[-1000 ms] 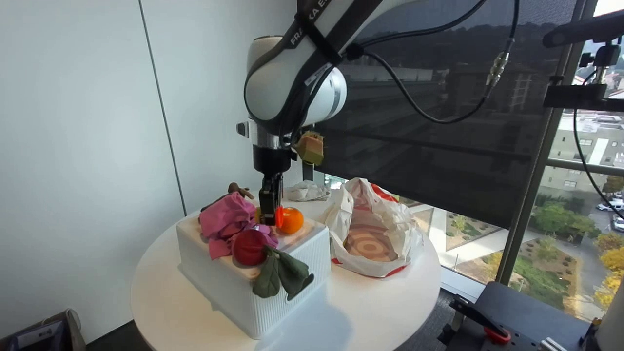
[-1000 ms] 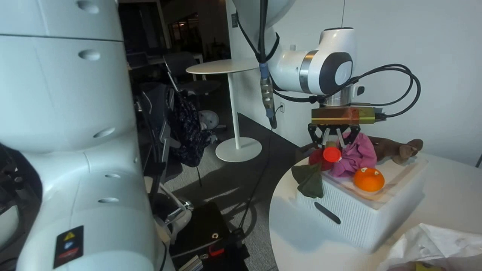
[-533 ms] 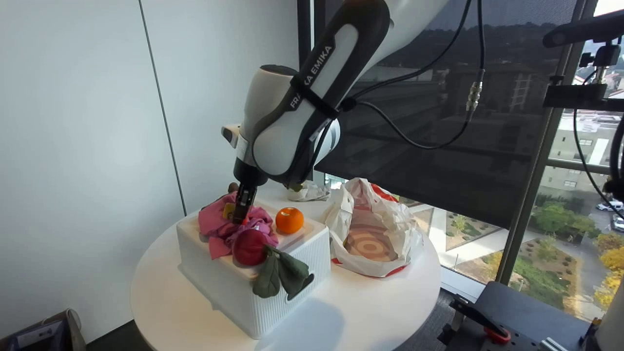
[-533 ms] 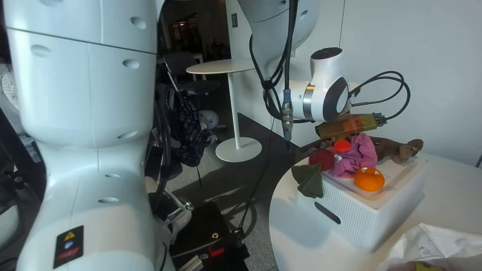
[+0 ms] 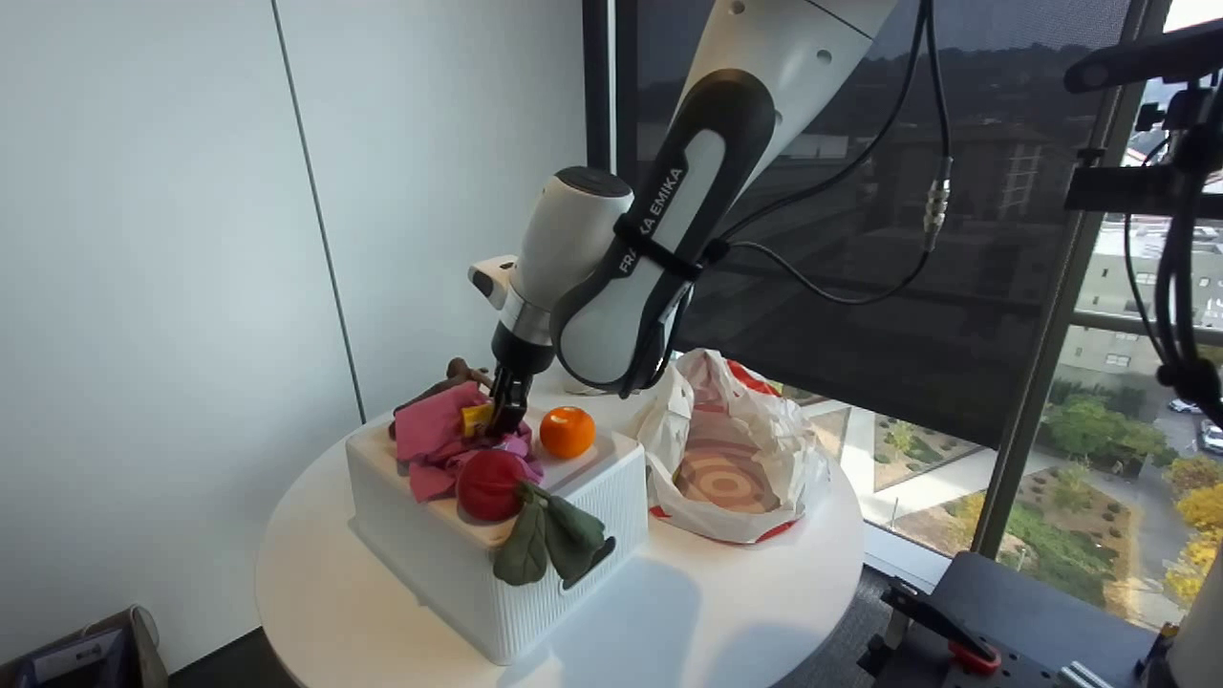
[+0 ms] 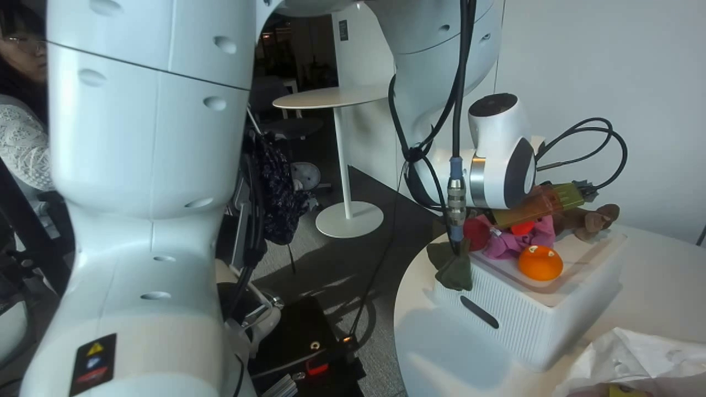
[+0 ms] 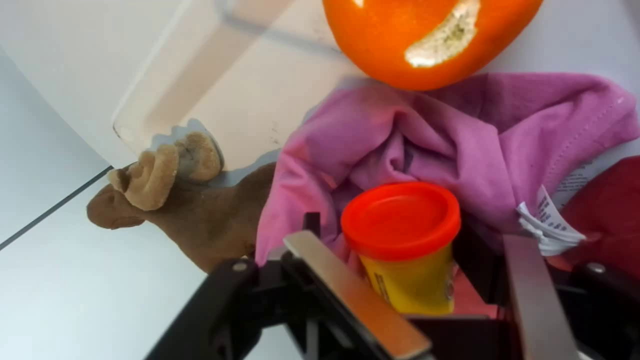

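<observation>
A small yellow tub (image 7: 410, 285) with a red lid (image 7: 400, 220) stands tilted on a crumpled pink cloth (image 7: 450, 130). My gripper (image 7: 392, 230) is around it with the jaws apart. A gap shows between the lid and the left fingertip (image 7: 312, 222), while the dark right fingertip lies close against the tub; whether they touch I cannot tell. In an exterior view the gripper (image 5: 504, 420) leans down into the cloth, with the tub's yellow side (image 5: 475, 419) just beside it. The tub's base is hidden.
An orange (image 5: 568, 432) sits beside the cloth on an upturned white ribbed box (image 5: 449, 564). A red ball-like item (image 5: 489, 485) with green leaves (image 5: 549, 540) hangs over the edge. Behind lies a brown plush animal (image 7: 215, 220). A plastic bag (image 5: 707, 521) stands on the round table (image 5: 764, 612).
The gripper came down from above the box onto the pink cloth with the tub and tilted over. Over the last half second it shifted towards the orange, tub included, and its jaws widened.
</observation>
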You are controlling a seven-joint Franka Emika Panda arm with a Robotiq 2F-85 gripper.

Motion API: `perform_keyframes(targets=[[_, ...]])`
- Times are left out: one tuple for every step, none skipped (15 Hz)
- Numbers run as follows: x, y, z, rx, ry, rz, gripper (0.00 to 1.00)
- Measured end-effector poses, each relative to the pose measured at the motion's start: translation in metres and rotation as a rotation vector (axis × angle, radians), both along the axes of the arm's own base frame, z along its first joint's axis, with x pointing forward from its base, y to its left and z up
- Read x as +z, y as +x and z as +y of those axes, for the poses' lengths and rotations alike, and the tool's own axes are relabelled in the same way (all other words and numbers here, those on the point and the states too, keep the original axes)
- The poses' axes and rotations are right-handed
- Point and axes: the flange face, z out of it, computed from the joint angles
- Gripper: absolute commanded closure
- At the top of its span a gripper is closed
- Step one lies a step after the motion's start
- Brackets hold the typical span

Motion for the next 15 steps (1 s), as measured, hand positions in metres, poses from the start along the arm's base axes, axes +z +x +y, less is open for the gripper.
perform_keyframes(targets=[[0.0, 0.0, -0.002, -0.003, -0.001, 0.0, 0.0], [0.0, 0.0, -0.004, -0.005, -0.001, -0.001, 0.0], [0.002, 0.001, -0.007, -0.008, -0.002, -0.003, 0.0], [0.004, 0.001, -0.009, -0.011, -0.003, -0.007, 0.0], [0.008, 0.002, -0.013, -0.015, -0.005, -0.014, 0.0], [0.014, 0.003, -0.019, -0.021, -0.009, -0.023, 0.0], [0.022, 0.004, -0.027, -0.036, -0.015, -0.032, 0.0], [0.031, 0.005, -0.037, -0.055, -0.024, -0.037, 0.0], [0.042, 0.005, -0.049, -0.083, -0.036, -0.031, 0.0], [0.052, 0.003, -0.063, -0.118, -0.053, -0.015, 0.0], [0.063, 0.001, -0.079, -0.161, -0.074, 0.011, 0.0], [0.073, -0.003, -0.096, -0.205, -0.104, 0.048, 0.0], [0.082, -0.009, -0.115, -0.252, -0.134, 0.088, 0.0], [0.089, -0.016, -0.136, -0.298, -0.162, 0.129, 0.0], [0.092, -0.023, -0.155, -0.342, -0.187, 0.171, 0.0]])
